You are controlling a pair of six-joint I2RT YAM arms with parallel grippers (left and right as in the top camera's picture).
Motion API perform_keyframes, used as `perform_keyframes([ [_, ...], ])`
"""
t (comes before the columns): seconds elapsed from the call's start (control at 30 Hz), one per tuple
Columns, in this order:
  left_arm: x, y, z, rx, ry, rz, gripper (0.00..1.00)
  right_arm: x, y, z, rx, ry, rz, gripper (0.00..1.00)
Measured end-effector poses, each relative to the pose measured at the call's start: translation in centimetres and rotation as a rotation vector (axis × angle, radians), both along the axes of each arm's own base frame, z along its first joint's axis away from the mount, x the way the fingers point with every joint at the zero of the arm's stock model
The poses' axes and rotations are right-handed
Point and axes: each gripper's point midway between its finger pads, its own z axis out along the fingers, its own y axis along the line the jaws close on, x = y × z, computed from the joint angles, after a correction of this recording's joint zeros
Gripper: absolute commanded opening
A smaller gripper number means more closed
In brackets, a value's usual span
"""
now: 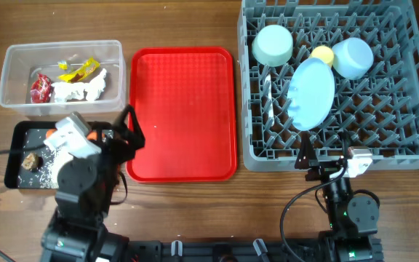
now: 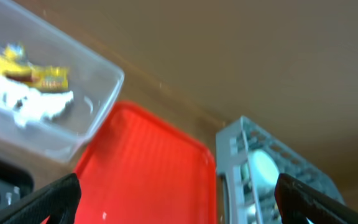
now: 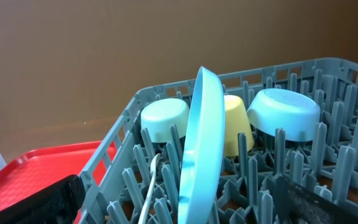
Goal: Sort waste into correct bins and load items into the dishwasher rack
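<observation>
The grey dishwasher rack [image 1: 413,138] at the right holds a light blue plate [image 1: 312,92] standing on edge, a pale green bowl [image 1: 273,44], a light blue bowl [image 1: 353,57], a yellow cup [image 1: 322,53] and a white spoon [image 1: 267,91]. At the left, the clear tub [image 1: 13,80] contains red and yellow wrappers [image 1: 78,70] and white tissue [image 1: 86,89]. The black tray [image 1: 20,156] holds rice, a brown lump [image 1: 29,161] and an orange piece [image 1: 52,134]. My left gripper [image 1: 131,131] is open and empty over the red tray's left edge. My right gripper [image 3: 179,208] is open and empty at the rack's near wall.
The flat red serving tray [image 1: 184,113] lies bare between the bins and the rack. Both arm bases stand at the table's front edge. Bare wooden table shows behind the tub and tray.
</observation>
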Motion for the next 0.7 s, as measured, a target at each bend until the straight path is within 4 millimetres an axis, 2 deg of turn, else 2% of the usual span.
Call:
perform_keyframes([
  [0.23,-0.5,-0.7,-4.4,-0.039,-0.118,-0.045,1.0,0.0,0.0,0.0,0.0,0.0,0.0,1.0],
  [0.57,-1.8,-0.5,-8.1,-0.053,-0.171,-0.051,1.0,0.0,0.0,0.0,0.0,0.0,0.0,1.0],
  [0.7,-1.9,-0.4,-10.2,-0.046,-0.14,-0.051,1.0,0.0,0.0,0.0,0.0,0.0,0.0,1.0],
])
